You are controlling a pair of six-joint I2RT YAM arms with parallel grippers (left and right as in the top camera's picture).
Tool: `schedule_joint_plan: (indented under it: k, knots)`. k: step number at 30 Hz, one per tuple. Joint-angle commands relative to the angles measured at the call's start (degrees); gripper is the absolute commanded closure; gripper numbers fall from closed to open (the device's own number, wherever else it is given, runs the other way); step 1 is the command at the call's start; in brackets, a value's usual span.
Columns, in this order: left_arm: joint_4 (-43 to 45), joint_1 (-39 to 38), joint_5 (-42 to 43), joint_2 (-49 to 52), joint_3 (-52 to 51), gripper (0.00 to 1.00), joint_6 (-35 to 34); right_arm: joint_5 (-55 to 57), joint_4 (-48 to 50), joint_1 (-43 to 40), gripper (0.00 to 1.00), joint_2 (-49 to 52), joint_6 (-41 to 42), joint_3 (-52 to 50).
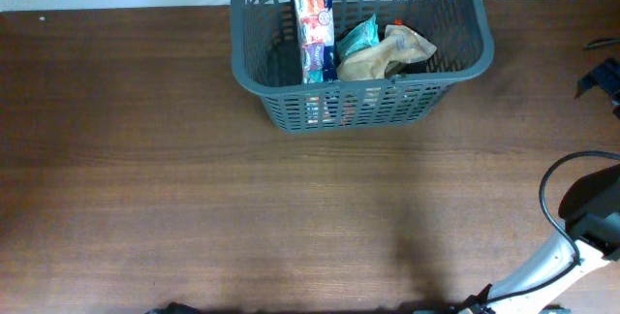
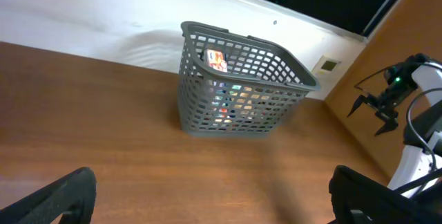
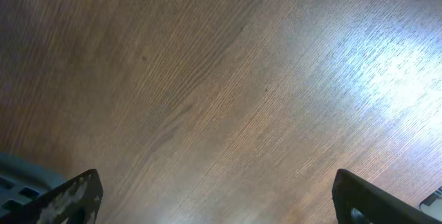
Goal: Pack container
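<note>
Left gripper (image 2: 212, 182): fingers spread wide, nothing between them, just bare table (image 2: 103, 134) below. Right gripper (image 3: 217, 182): also released and empty over wood grain. From the left wrist view you can see it hanging out at the far right, well apart from everything.

The container (image 1: 358, 106) sits at the far edge of the table, slightly right of centre, upright. Inside it:
- a tall red-and-white packet (image 1: 314, 33) standing on end by the left wall
- a teal pouch (image 1: 360, 35) beside it
- a crumpled tan bag (image 1: 387, 54) lying low toward the front

You get no loose item on the wood in any view, so packing looks done or close to it. I can't tell what lies outside the frames.

Risks, as a judgement:
- The tall packet is only leaning, so a dropped item could knock it flat.
- The cable loop (image 1: 557, 193) by the right arm could snag if you swing that arm inward fast.
- Reaching in with the fingers this wide could catch the lattice wall.
</note>
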Motion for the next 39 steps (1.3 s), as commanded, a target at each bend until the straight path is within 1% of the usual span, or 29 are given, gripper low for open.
schedule_joint_plan:
  k: [1, 3, 6, 7, 10, 12, 18, 20, 27, 32, 34, 39]
  knots:
    - [0.0, 0.2, 0.2, 0.0, -2.6, 0.01, 1.9, 0.7, 0.0, 0.0, 0.01, 0.1, -0.3, -0.3]
    - [0.3, 0.2, -0.1, 0.0, -6.0, 0.01, 3.3, 0.7, 0.0, 0.0, 0.01, 0.1, -0.3, -0.3]
    - [2.6, 0.2, -2.8, 0.0, -12.6, 0.01, 3.4, 0.7, 0.0, 0.0, 0.01, 0.1, -0.3, -0.3]
    - [4.1, 0.2, -3.5, 0.0, -14.8, 0.01, 3.8, 0.7, 0.0, 0.0, 0.01, 0.1, -0.3, -0.3]
    - [11.6, 0.3, -3.7, 0.0, -22.3, 0.01, 8.5, 0.7, 0.0, 0.0, 0.01, 0.1, -0.3, -0.3]
    - [16.8, 0.9, -2.4, 0.0, -27.0, 0.01, 12.5, 0.7, 0.0, 0.0, 0.01, 0.1, -0.3, -0.3]
    - [33.1, 6.2, 7.6, -2.5, -41.8, 0.01, 30.2, 0.7, 0.0, 0.0, 0.01, 0.1, -0.3, -0.3]
    - [37.4, 9.1, 9.8, -5.3, -47.7, 0.01, 33.4, 0.7, 0.0, 0.0, 0.01, 0.1, -0.3, -0.3]
    - [52.1, 16.0, 9.9, -17.7, -68.5, 0.01, 34.2, 0.7, 0.0, 0.0, 0.01, 0.1, -0.3, -0.3]
    - [67.7, 19.0, 9.9, -25.3, -82.2, 0.01, 34.9, 0.7, 0.0, 0.0, 0.01, 0.1, -0.3, -0.3]
    - [74.5, 19.9, 10.4, -25.5, -86.4, 0.01, 34.9, 0.7, 0.0, 0.0, 0.01, 0.1, -0.3, -0.3]
    - [84.7, 20.4, 10.1, -25.6, -91.8, 0.01, 36.7, 0.7, 0.0, 0.0, 0.01, 0.1, -0.3, -0.3]
